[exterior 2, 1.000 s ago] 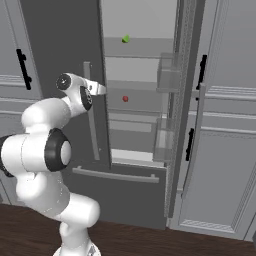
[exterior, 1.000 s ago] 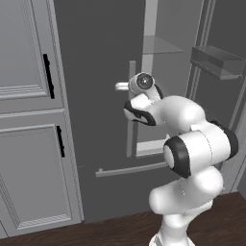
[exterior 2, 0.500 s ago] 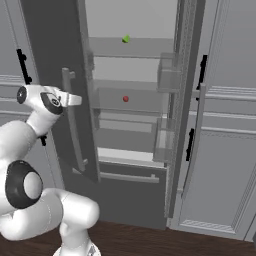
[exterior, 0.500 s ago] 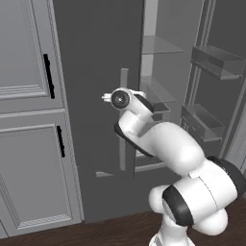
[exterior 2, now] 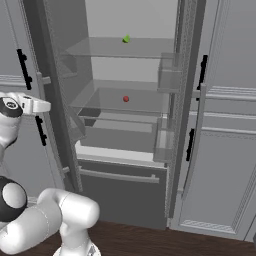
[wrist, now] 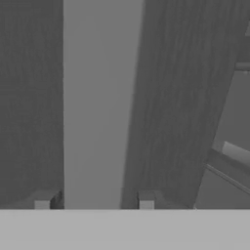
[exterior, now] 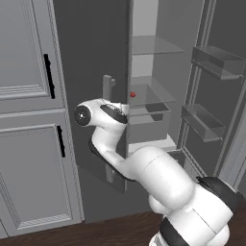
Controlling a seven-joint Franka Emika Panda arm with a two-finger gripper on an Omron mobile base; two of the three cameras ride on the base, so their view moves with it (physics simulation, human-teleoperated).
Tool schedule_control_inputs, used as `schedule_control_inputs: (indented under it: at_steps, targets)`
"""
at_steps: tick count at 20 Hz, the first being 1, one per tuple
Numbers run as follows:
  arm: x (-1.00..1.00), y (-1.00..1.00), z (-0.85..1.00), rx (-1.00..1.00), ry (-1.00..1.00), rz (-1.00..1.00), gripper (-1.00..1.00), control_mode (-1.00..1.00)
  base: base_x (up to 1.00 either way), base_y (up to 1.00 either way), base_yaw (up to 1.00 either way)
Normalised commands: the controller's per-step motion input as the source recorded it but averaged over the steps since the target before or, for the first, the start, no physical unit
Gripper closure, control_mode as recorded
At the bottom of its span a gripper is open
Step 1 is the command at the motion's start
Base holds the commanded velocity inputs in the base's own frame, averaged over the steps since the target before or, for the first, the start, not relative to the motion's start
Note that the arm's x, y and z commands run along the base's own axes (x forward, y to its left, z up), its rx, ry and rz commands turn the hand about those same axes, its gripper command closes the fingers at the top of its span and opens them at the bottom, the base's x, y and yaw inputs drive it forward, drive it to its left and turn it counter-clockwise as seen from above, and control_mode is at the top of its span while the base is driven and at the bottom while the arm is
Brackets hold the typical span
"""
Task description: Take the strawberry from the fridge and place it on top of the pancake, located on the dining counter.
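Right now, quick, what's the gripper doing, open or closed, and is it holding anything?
Gripper: open, its fingertips either side of the fridge door handle, not clamped on it.

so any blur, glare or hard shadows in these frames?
Left base view: flat even light, strawberry a soft, low-detail red dot. Right base view: glass shelves read hazy, no glare, strawberry clear. Hand view: the fridge handle looms large, uniformly grey, no shadows.
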Motion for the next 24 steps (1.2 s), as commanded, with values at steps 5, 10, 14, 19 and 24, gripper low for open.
schedule_control_inputs:
  at_steps: [5,10,14,19,24]
  targets:
    - [-0.11,0.09,0.02,-0.05,0.0,-0.02,-1.0,-1.0,0.0,0.0,0.0]
    - [-0.1,0.13,0.0,-0.01,0.0,0.0,-1.0,-1.0,0.0,0.0,0.0]
    - [-0.43,0.28,0.0,0.0,0.0,0.0,-1.0,-1.0,0.0,0.0,0.0]
    - [-0.42,0.28,0.0,0.02,0.0,0.0,-1.0,-1.0,0.0,0.0,0.0]
    - [-0.63,-0.41,0.0,0.23,0.0,0.29,-1.0,-1.0,0.0,0.0,0.0]
